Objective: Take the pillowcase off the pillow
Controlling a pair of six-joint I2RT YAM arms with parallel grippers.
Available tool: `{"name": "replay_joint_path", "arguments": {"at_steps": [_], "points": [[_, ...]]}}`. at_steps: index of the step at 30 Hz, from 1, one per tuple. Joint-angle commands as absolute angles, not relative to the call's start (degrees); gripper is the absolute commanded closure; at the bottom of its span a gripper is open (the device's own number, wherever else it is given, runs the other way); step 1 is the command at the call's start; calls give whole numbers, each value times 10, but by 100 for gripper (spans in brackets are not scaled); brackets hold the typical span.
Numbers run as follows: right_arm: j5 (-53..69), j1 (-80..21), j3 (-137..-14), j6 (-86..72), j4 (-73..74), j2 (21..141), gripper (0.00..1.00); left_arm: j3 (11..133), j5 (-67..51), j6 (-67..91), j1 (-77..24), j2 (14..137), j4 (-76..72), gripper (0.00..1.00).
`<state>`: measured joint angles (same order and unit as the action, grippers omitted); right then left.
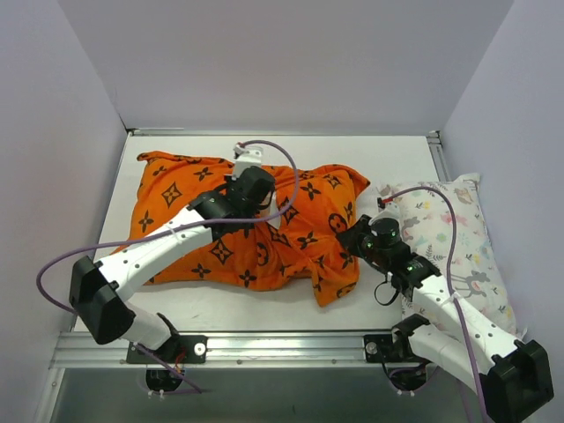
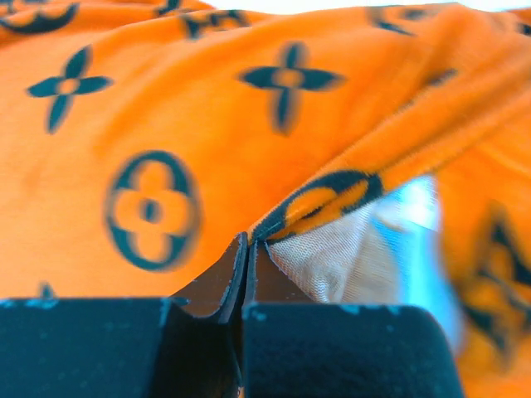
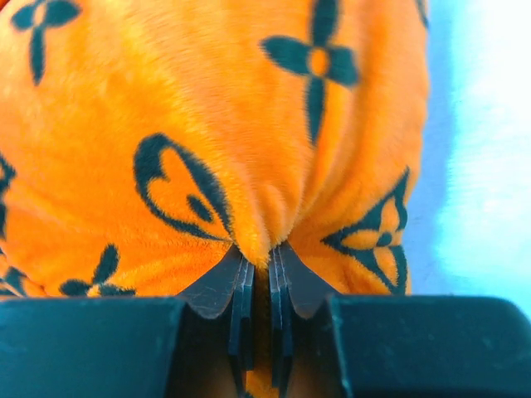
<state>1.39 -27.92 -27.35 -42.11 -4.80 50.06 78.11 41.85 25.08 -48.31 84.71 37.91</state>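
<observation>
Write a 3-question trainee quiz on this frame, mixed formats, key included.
1. True or false: the right pincer is shut on a fold of the pillowcase.
2. Where does the animal-print pillow lie? A) on top of the pillowcase B) to the right of the pillowcase C) under the pillowcase
3. Short answer: what does the left pincer clamp?

Key: 1 true; 2 B; 3 the pillowcase's edge.
</observation>
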Motion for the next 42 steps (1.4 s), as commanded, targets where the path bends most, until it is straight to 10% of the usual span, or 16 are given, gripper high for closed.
{"name": "replay_joint_path", "arguments": {"at_steps": [1, 10, 14, 17, 25, 42], "points": [[-52, -244, -256, -411, 23, 497, 100, 731, 463, 289, -422, 794, 424, 100], [-36, -252, -322, -352, 47, 527, 100, 579, 339, 339, -427, 799, 304, 100], [-139, -322, -393, -313, 111, 521, 39, 553, 323, 370, -438, 807, 273, 100], [-209, -389, -452, -300, 157, 513, 23, 523, 303, 381, -444, 801, 233, 100], [-351, -561, -592, -265, 198, 657, 17, 475, 268, 407, -442, 775, 157, 100], [-396, -608, -754, -240, 225, 904, 15, 422, 236, 429, -422, 751, 98, 100]]}}
